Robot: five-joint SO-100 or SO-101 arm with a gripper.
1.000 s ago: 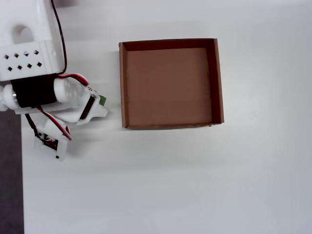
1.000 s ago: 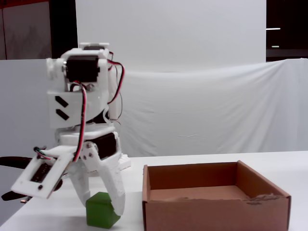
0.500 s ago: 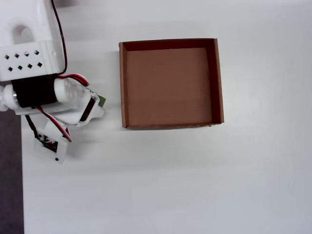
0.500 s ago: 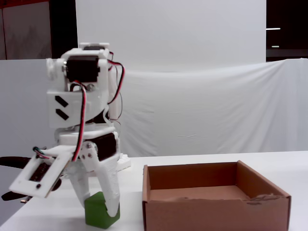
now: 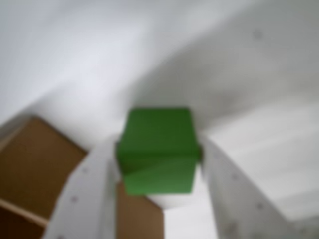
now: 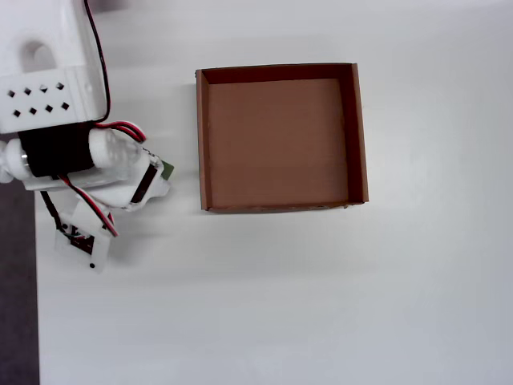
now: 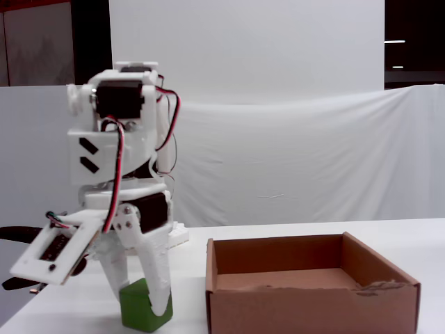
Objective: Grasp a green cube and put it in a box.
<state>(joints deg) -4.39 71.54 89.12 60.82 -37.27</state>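
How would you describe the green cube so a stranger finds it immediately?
Find the brown cardboard box on the white table. In the fixed view, just left of it, the white robot hand points down. The green cube sits between its fingers, the only green thing there.

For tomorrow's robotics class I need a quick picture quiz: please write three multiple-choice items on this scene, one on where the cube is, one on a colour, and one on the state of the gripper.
1. Where is the green cube?
A. Inside the box
B. On the table beside the box, between the gripper's fingers
C. On the box's rim

2. What colour is the box?
A. Brown
B. Blue
C. White

3. What is the gripper doing?
A. Hanging open above the box
B. Resting shut and empty on the table
C. Closed on the cube

Answers:
1 B, since the fixed view shows the cube on the table left of the box, and the overhead view shows the box holds nothing.
2 A, since its walls and floor are plain brown cardboard.
3 C, since in the wrist view both white fingers press the cube's sides.
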